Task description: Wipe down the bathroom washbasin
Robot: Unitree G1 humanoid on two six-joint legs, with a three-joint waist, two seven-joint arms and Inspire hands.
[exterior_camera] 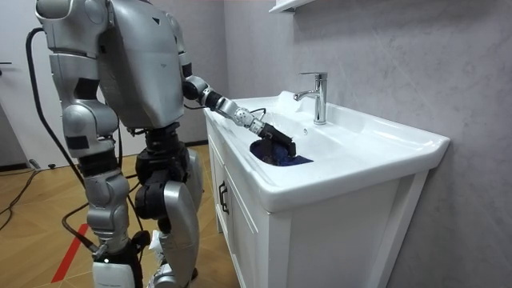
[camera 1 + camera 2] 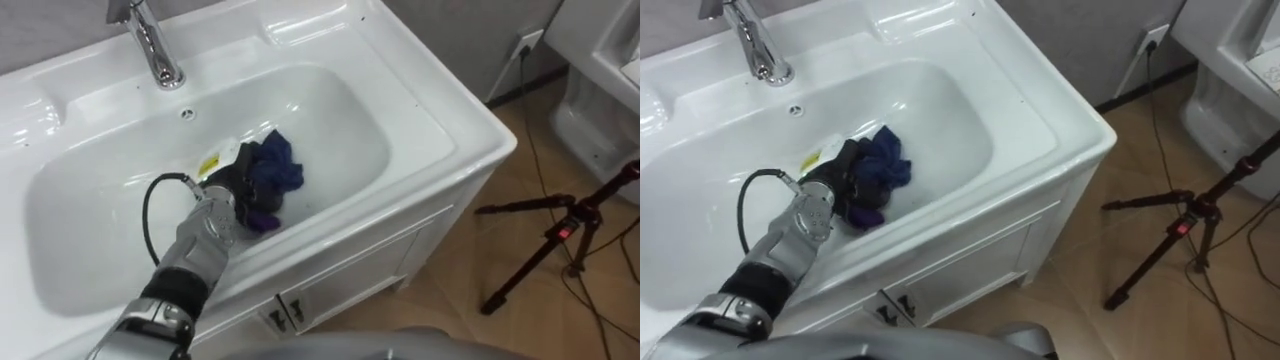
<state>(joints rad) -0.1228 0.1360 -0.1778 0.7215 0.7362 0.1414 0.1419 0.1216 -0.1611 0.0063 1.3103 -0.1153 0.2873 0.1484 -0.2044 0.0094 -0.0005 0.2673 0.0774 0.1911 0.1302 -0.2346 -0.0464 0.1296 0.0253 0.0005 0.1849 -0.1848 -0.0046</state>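
Left robot hand (image 2: 232, 185): fingers closed round bunched dark blue cloth (image 2: 278, 168), held low against the basin (image 2: 100, 230) floor, evidently for wiping contact.

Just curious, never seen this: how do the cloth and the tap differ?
The cloth is dark blue and bunched; the tap is shiny metal. The cloth lies inside the basin at the left hand; the tap stands upright on its rim. Both belong to one basin.
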